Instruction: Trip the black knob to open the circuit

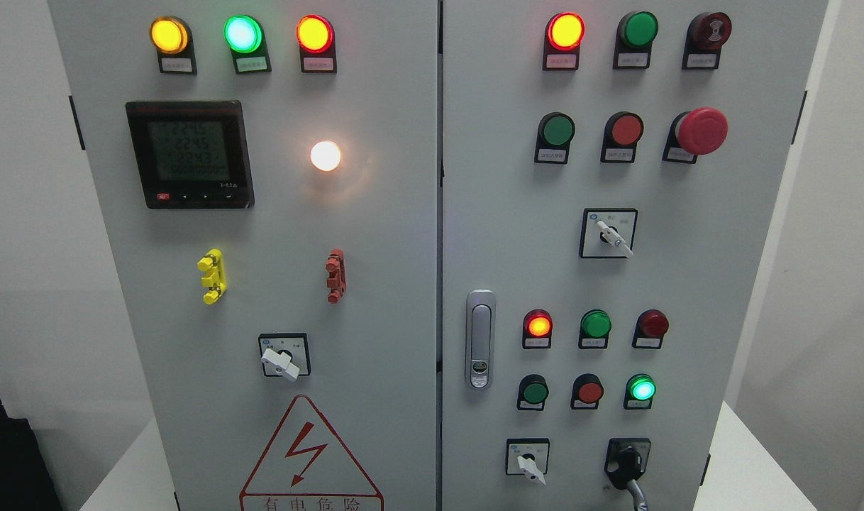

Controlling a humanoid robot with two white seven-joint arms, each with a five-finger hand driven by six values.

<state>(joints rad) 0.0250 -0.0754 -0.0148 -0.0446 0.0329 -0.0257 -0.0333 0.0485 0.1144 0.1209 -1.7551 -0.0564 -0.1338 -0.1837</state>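
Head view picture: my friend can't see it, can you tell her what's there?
A grey electrical cabinet with two doors fills the picture, covered in lights, buttons and switches. The black knob sits at the bottom right, untouched. No robot hands show.

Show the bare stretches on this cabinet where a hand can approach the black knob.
The black knob sits low on the right door. Bare panel lies to its right up to the door edge, and between the selector and the lamp row. Crowded: the white switch left, buttons right above.
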